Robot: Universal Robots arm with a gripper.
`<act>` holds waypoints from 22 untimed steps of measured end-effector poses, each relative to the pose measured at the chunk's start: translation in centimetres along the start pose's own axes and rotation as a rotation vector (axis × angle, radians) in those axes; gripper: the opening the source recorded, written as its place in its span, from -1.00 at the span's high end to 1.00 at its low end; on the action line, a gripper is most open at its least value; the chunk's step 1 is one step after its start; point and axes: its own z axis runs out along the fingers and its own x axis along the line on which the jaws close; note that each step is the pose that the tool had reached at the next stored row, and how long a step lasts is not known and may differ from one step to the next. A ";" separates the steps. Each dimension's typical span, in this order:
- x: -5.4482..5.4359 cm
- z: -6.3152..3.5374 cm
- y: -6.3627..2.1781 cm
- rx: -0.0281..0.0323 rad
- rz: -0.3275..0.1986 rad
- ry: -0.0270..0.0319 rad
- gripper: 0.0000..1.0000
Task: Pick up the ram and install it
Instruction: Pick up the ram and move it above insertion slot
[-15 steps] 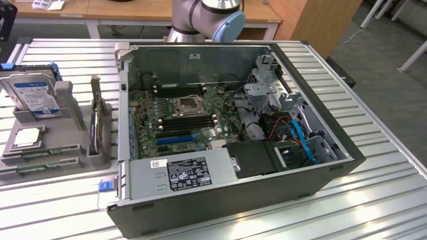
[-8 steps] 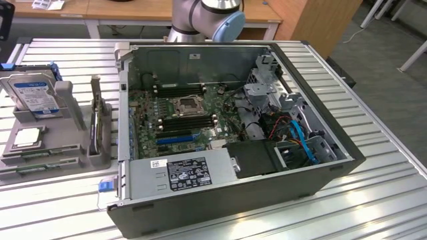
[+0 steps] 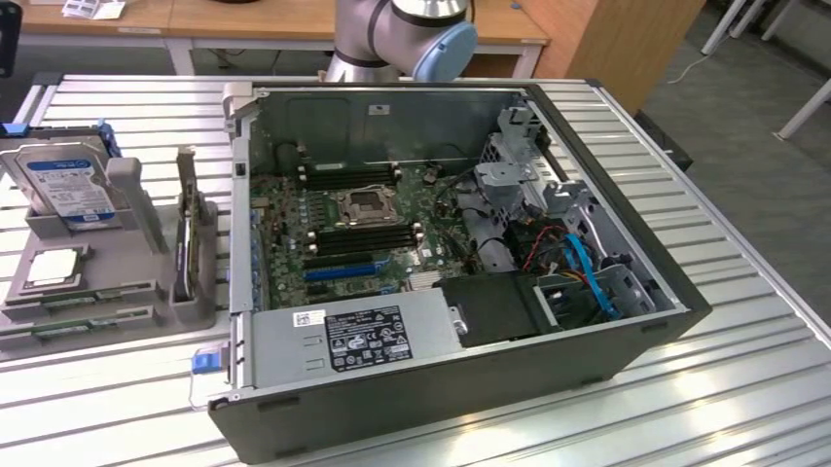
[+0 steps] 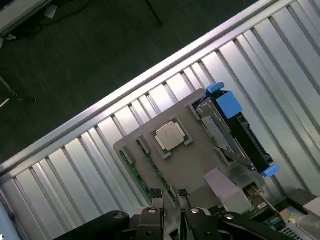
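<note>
Jaws of the end effector (image 4: 169, 196) stand apart with nothing between them, hovering well above the grey holder (image 4: 197, 162). The ram (image 4: 134, 171) stands on edge in a slot of that holder, near the square processor (image 4: 170, 136) and apart from the hard drive (image 4: 235, 131). The holder sits on the slatted counter (image 3: 727, 389), at the exterior view's left of the open computer case (image 3: 429, 428).

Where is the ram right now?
The long green circuit-board ram lies in the grey plastic holder at the exterior view's left, beside the square silver processor chip, outside the open black computer case.
</note>
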 end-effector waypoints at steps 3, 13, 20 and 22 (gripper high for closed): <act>0.0 0.00 0.00 0.0036 -0.055 0.0021 0.51; 0.0 0.02 0.00 0.0153 -0.236 0.0092 0.51; 0.0 0.04 0.00 0.0236 -0.363 0.0140 0.51; 0.0 0.05 -0.01 0.0260 -0.400 0.0153 0.51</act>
